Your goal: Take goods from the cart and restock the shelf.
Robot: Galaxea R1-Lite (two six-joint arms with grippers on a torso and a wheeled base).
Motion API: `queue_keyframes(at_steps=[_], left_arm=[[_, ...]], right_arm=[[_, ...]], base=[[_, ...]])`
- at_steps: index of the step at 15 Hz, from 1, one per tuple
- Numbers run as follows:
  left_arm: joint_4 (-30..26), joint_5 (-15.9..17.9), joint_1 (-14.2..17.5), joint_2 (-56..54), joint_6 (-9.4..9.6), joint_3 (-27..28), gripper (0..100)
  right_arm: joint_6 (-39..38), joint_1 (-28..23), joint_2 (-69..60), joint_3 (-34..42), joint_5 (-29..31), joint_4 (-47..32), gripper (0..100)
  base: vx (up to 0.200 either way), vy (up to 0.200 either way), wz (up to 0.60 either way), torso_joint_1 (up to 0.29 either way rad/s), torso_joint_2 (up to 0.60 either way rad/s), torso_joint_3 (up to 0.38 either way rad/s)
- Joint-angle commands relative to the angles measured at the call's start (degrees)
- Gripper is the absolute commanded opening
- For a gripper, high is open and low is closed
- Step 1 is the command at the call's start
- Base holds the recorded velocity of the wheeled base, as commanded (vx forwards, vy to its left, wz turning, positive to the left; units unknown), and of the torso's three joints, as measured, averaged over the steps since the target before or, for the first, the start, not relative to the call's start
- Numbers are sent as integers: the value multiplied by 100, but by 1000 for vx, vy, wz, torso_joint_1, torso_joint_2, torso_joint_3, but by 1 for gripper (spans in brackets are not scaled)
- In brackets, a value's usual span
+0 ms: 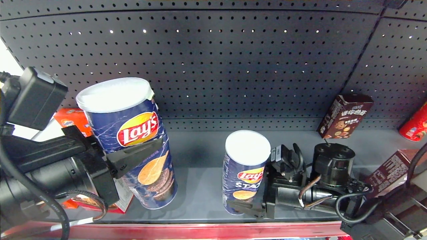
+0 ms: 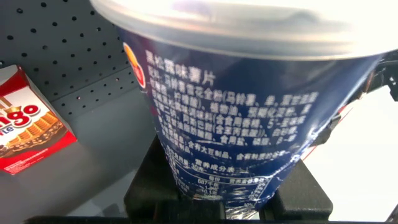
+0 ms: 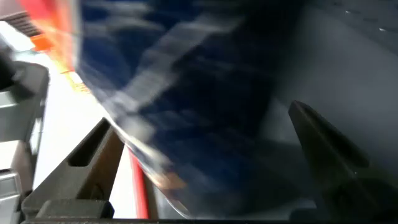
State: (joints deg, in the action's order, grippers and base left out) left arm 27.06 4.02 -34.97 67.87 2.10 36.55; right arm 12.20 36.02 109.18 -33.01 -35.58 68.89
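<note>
A tall blue chips can (image 1: 130,140) with a white lid is held at the shelf's left, slightly tilted, with my left gripper (image 1: 140,146) shut on its lower half. In the left wrist view the same can (image 2: 242,124) rises from between the black fingers (image 2: 298,193). A second blue chips can (image 1: 245,170) stands upright on the grey shelf board (image 1: 200,150) at the middle. My right gripper (image 1: 245,191) sits around its lower part. In the right wrist view that can (image 3: 199,106) lies between the fingers (image 3: 329,155), with a gap on one side.
A brown biscuit box (image 1: 345,116) leans on the pegboard back at the right, with a red can (image 1: 415,125) and another brown box (image 1: 390,171) beyond. An orange box (image 1: 71,120) and a red wafer box (image 2: 28,127) stand at the left. A red strip (image 1: 206,230) lines the shelf's front edge.
</note>
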Motion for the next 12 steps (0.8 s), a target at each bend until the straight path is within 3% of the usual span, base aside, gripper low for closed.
queue_keyframes(at_steps=[1, 12], left_arm=[[1, 2, -1, -10, -8, 2, 0], [1, -7, -1, -19, 1, -25, 0]], right_arm=[[-51, -175, -503, 181, -1, -7, 100], [-368, -342, -3034, 1640, 104, -156, 100]], base=[[0, 0, 0, 0, 0, 0], [0, 0, 0, 0, 0, 0]])
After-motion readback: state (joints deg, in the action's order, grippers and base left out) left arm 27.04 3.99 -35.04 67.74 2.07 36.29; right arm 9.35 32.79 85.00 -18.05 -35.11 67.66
